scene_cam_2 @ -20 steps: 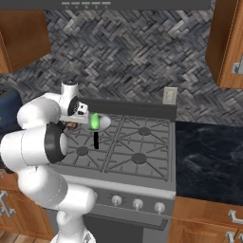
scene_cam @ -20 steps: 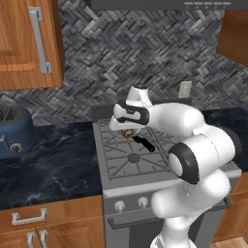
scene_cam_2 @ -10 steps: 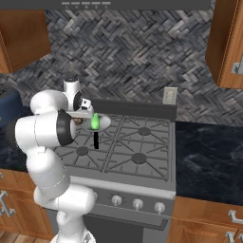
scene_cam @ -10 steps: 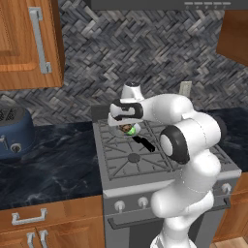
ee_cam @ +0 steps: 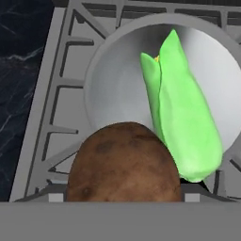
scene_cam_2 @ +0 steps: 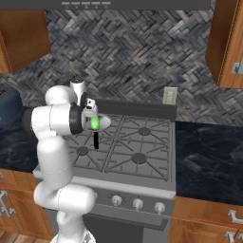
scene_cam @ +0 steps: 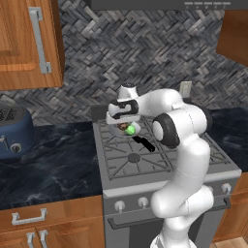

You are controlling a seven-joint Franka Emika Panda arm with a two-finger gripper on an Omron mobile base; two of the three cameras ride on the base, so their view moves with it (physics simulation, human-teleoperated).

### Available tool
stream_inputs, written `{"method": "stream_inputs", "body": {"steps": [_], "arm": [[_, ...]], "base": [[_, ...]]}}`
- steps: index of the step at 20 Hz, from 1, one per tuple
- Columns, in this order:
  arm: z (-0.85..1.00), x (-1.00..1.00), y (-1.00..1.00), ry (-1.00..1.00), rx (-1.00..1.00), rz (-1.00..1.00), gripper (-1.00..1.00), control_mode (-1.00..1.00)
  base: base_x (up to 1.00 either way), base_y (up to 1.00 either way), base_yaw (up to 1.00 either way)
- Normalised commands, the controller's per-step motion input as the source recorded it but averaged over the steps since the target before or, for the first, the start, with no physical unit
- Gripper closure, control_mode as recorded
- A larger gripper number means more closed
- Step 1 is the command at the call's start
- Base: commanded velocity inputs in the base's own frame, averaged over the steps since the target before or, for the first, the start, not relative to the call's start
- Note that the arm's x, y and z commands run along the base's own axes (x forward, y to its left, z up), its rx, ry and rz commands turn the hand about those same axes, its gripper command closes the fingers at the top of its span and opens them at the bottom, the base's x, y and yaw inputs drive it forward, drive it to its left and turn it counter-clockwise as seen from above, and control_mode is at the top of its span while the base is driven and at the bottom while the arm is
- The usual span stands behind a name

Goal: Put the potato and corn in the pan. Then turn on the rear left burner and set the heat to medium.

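Comparing with a second earlier, you had swung the arm further left, so the claw (scene_cam: 125, 127) hung over the pan (ee_cam: 117, 80) on the rear left burner (scene_cam: 117, 131). The potato (ee_cam: 123, 162) sat clamped between its tips, above the pan's rim. The corn (ee_cam: 181, 113) lay inside the pan, unmoved.
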Motion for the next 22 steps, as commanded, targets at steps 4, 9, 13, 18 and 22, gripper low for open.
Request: {"method": "stream_inputs", "body": {"steps": [4, 9, 13, 18, 22], "arm": [[-0.15, 0.45, 0.0, 0.0, 0.0, 0.0, 1.0, -1.0], [-0.17, 0.28, 0.0, 0.0, 0.0, 0.0, 1.0, -1.0], [-0.18, 0.04, 0.0, 0.0, 0.0, 0.0, 1.0, -1.0], [-0.1, 0.0, 0.0, 0.0, 0.0, 0.0, 1.0, -1.0], [-0.05, 0.0, 0.03, 0.0, 0.0, 0.0, 1.0, -1.0]], "base": [[0.0, 0.0, 0.0], [0.0, 0.0, 0.0], [0.0, 0.0, 0.0], [0.0, 0.0, 0.0], [0.0, 0.0, 0.0]]}}
